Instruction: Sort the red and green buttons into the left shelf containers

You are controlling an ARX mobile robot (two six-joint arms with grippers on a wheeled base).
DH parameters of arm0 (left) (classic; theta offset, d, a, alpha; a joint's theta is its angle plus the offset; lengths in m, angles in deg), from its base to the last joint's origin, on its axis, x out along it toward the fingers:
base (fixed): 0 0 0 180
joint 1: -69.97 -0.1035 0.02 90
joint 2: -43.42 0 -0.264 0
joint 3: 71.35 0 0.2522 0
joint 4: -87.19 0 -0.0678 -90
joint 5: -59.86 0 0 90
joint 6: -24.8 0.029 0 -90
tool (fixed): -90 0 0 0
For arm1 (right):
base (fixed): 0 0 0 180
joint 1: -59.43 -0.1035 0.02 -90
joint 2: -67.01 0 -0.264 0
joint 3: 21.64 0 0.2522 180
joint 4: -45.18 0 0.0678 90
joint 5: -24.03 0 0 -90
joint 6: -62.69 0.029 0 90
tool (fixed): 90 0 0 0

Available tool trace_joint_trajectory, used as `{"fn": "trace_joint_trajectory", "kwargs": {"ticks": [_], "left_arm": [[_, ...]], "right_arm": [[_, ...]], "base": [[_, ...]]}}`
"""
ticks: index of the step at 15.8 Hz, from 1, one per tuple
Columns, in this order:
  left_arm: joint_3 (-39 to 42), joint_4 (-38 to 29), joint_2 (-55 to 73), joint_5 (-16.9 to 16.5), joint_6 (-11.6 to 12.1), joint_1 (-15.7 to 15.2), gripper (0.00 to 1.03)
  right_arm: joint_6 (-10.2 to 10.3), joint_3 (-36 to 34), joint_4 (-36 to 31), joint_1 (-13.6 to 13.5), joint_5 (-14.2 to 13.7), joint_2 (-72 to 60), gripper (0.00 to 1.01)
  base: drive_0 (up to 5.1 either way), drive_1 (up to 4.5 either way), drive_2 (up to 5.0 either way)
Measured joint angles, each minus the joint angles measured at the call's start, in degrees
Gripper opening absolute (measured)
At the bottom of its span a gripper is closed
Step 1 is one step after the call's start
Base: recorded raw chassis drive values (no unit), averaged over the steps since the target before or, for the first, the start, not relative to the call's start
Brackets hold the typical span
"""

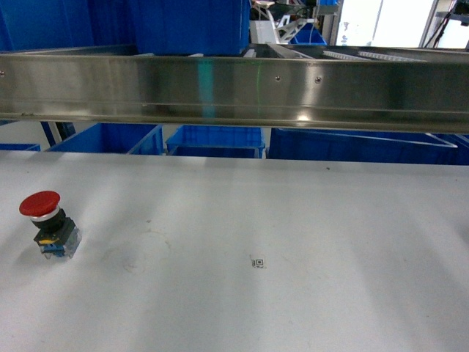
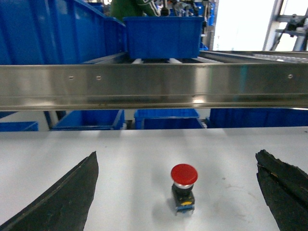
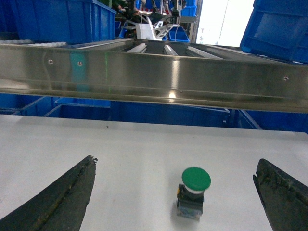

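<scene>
My left end effector (image 2: 175,192) is spread wide and empty around the red button (image 2: 184,187), upright near the counter's (image 1: 293,220) left edge. I'd descend and close on the collar. The right end effector (image 3: 175,192), also open and empty, frames the green button (image 3: 194,192).

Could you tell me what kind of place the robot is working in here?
Probably a factory or warehouse sorting station: a steel roller rack carrying blue crates, and a white worktable holding industrial push buttons.
</scene>
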Motion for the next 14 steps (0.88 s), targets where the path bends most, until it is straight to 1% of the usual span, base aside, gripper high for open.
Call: {"fn": "trace_joint_trajectory", "kwargs": {"ticks": [1,2,3,4,5,6,7,8,9,10,12,13,14], "left_arm": [[-7.08,-10.29,15.69,-0.44,-0.35,2.45,0.98],[-11.15,-12.15,22.36,-0.44,-0.39,3.52,0.98],[-16.83,-11.15,31.65,-0.22,-0.37,5.44,0.98],[-20.83,-10.91,37.97,0.63,-0.35,7.30,0.98],[-26.21,-8.04,42.38,1.70,-0.33,9.38,0.98],[-30.14,-7.91,43.41,2.05,-0.17,11.06,0.98],[-30.27,-7.93,42.60,1.75,-0.15,11.45,0.98],[-30.25,-7.67,42.71,1.95,-0.17,11.23,0.98],[-30.21,-7.65,42.80,2.08,-0.17,11.17,0.98],[-30.21,-7.67,42.82,2.10,-0.17,11.13,0.98],[-30.21,-7.67,42.82,2.10,-0.15,11.13,0.98],[-30.21,-7.67,42.80,2.01,-0.17,11.23,0.98],[-30.21,-7.65,42.82,2.08,-0.15,11.23,0.98]], "right_arm": [[-1.18,6.43,-5.33,1.09,1.66,-13.77,0.98],[-1.90,9.44,-7.10,1.44,2.14,-19.71,0.98],[-2.19,14.95,-4.35,2.89,3.80,-27.98,0.98],[-2.56,19.17,-1.40,4.02,4.61,-33.86,0.98],[-3.19,22.93,0.31,5.25,5.20,-38.51,0.98],[-3.10,27.45,2.82,7.19,6.16,-42.34,0.98],[-1.77,30.91,6.03,9.18,7.08,-44.70,0.98],[-1.03,32.98,8.59,10.86,7.67,-46.25,0.98],[-0.68,34.27,9.70,11.82,8.04,-47.30,0.98],[0.63,35.47,12.92,12.76,10.56,-48.09,0.98],[1.31,35.30,14.99,13.42,10.82,-49.13,0.98],[1.29,34.93,14.95,13.38,9.94,-49.33,0.98],[1.33,34.51,14.56,13.40,9.90,-49.86,0.98]], "base": [[0.0,0.00,0.0],[0.0,0.00,0.0],[0.0,0.00,0.0],[0.0,0.00,0.0],[0.0,0.00,0.0],[0.0,0.00,0.0],[0.0,0.00,0.0],[0.0,0.00,0.0],[0.0,0.00,0.0],[0.0,0.00,0.0],[0.0,0.00,0.0],[0.0,0.00,0.0],[0.0,0.00,0.0]]}}
